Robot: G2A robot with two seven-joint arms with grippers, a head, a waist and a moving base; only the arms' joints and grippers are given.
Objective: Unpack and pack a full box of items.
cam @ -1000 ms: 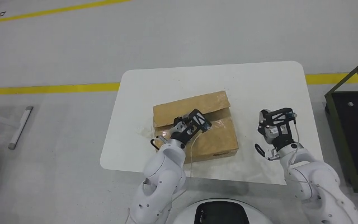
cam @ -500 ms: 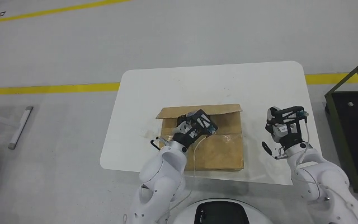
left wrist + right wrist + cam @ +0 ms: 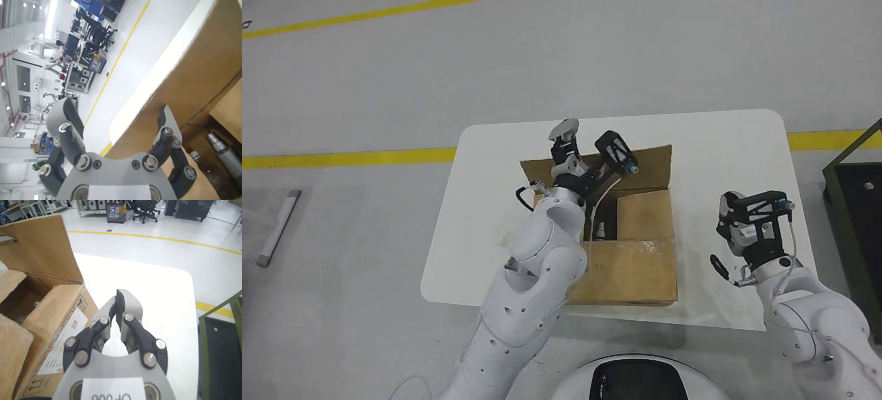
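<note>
A brown cardboard box (image 3: 627,270) sits mid-table. Its far flap (image 3: 642,165) is raised, while the near flap lies flat. My left gripper (image 3: 590,145) is open at the far flap's upper edge (image 3: 198,62), with one finger (image 3: 72,115) outside the flap and the other finger (image 3: 167,121) on its inner side. Inside the open box I see a grey bottle (image 3: 217,147) and a small capped item (image 3: 193,154). My right gripper (image 3: 754,212) is shut and empty above bare table, to the right of the box (image 3: 56,298).
The white table (image 3: 722,150) has free room behind and to the right of the box. A green cart (image 3: 852,220) stands just past the table's right edge (image 3: 223,328). A shipping label (image 3: 62,340) is on the box's side.
The left gripper went from the box's top to its far side, and the far flap now stands open, showing the inside. The box turned square. The right arm shifted slightly right, then kept still.
</note>
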